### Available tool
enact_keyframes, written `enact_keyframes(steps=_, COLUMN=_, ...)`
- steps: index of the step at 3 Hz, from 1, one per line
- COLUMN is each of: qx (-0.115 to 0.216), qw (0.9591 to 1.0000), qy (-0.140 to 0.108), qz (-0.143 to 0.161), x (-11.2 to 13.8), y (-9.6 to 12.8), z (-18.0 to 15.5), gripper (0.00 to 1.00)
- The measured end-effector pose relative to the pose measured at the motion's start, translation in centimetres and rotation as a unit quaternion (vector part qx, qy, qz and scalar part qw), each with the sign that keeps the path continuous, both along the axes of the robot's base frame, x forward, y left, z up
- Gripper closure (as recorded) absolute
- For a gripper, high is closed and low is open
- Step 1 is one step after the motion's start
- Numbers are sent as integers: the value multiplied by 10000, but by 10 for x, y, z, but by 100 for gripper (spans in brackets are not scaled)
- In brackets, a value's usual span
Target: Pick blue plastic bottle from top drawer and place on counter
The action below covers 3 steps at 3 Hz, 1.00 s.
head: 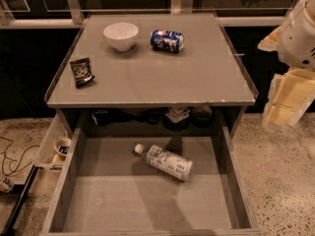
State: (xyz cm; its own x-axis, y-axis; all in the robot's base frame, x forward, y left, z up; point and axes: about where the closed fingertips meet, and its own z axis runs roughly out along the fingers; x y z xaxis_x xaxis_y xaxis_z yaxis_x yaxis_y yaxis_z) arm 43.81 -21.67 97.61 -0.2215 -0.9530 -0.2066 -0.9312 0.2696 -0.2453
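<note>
The blue plastic bottle (163, 162) lies on its side in the open top drawer (123, 200), toward the back middle, with its white cap pointing back left. The counter (162, 77) is the grey cabinet top above the drawer. My gripper (279, 116) hangs at the right edge of the view, beside the cabinet's right side and over the speckled floor. It is well apart from the bottle and holds nothing that I can see.
On the counter stand a white bowl (120, 36), a blue-and-white can (167, 41) on its side and a black snack bag (81, 72). A narrow side tray (49, 149) holding a small cup (63, 145) sticks out at the left. Cables lie on the floor at the far left.
</note>
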Motion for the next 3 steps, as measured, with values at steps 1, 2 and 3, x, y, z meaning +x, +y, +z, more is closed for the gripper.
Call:
enact_keyframes(steps=1, qx=2, qw=10000, qy=-1, qz=1, x=0, y=0, z=0, gripper=0)
enact_keyframes(steps=2, qx=141, qw=9999, qy=-45, qz=54, x=1, y=2, z=-2, gripper=0)
enact_keyframes(steps=3, qx=689, qw=9975, qy=124, qz=90, x=5, y=8, z=-42, gripper=0)
